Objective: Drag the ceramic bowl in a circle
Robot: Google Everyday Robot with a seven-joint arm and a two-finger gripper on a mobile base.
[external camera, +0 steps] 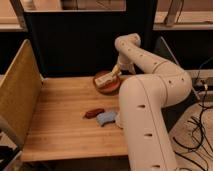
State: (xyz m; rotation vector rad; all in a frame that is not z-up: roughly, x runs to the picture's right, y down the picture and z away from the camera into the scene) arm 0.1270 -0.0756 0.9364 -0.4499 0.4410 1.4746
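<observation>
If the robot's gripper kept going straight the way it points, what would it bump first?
Most likely the round, shallow, reddish-brown ceramic bowl. The gripper hangs over its rim at the back of the wooden table, pointing down into it. Depth is unclear, so it may already be touching.

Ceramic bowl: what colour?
The ceramic bowl is glossy reddish-brown, terracotta-like, best seen in the camera view; the end effector hangs over its rim.

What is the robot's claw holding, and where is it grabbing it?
Nothing seems held. The claw hangs open right at the ceramic bowl's far right rim; whether it touches the rim cannot be told.
</observation>
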